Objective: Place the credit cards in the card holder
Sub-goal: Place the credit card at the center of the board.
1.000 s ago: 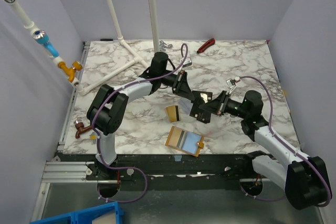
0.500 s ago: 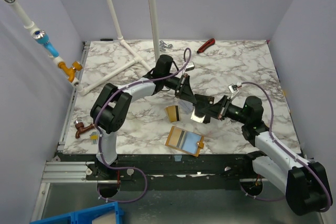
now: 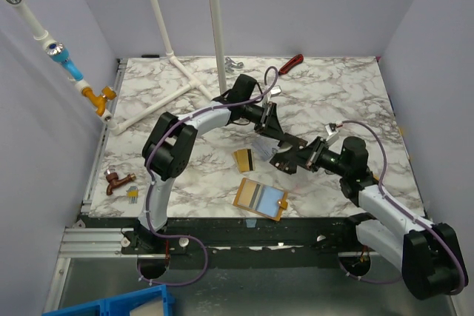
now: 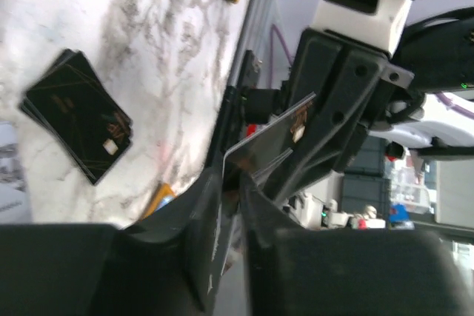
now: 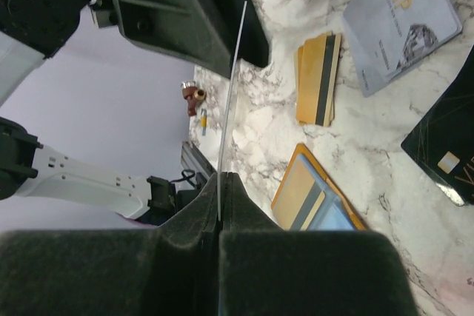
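Marble tabletop (image 3: pixel 185 172) lies under both my arms, which meet above its middle; my right gripper (image 5: pixel 219 201) has its fingers pressed together on a thin card (image 5: pixel 231 86), seen edge-on from my right wrist as a pale line running up from the fingertips toward the dark body of my left gripper (image 4: pixel 231 194). From my left wrist the same card shows as a grey reflective sheet slanting up out of the narrow slot between my left fingers (image 4: pixel 204 227) toward the right gripper's black housing; those fingers stand slightly apart, and I cannot tell whether they touch the card or merely flank it. In the top view the two grippers meet tip to tip right of the table's centre, the card between them too small to make out.

On the table, near and left of that meeting point, lie gold-tan cards (image 5: pixel 317 79) with a dark stripe, stacked; just beside them a pale grey-blue card (image 5: pixel 404 24) marked VIP lies flat; a black card with gold lines (image 5: pixel 444 157) rests farther right in my right wrist view. The card holder (image 3: pixel 260 198), tan with a blue-grey panel, lies open near the table's front edge, close below the gold-tan stack and apart from it.
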Motion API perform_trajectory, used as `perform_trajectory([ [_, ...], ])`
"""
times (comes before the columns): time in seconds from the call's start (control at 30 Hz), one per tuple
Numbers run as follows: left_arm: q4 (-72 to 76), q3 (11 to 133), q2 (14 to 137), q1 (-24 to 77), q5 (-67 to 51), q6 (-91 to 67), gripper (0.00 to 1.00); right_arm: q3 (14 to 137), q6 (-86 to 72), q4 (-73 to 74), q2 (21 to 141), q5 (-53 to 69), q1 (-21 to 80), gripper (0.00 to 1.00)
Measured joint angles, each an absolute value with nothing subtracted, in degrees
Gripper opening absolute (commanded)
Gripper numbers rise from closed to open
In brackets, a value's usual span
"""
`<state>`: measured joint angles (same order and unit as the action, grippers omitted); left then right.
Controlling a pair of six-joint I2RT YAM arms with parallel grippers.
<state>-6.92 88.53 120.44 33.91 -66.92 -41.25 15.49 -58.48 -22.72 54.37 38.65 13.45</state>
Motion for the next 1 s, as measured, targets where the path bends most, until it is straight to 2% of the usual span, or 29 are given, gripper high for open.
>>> perform_trajectory([
  [0.1, -6.7, 88.9, 121.4, 34.3, -64.8, -41.2, 0.31, 15.3, -58.5, -22.5, 55.4, 40.2, 13.9, 0.01],
  [0.67, 1.8, 88.4, 122.1, 34.9, -69.3, -44.5, 0.29, 14.7, -58.2, -24.6, 60.4, 44.7, 14.2, 0.01],
  [1.0, -7.7, 87.8, 122.1, 35.7, -70.0, -33.2, 0.42, 15.7, -56.7, -23.9, 61.5, 46.0, 14.2, 0.01],
])
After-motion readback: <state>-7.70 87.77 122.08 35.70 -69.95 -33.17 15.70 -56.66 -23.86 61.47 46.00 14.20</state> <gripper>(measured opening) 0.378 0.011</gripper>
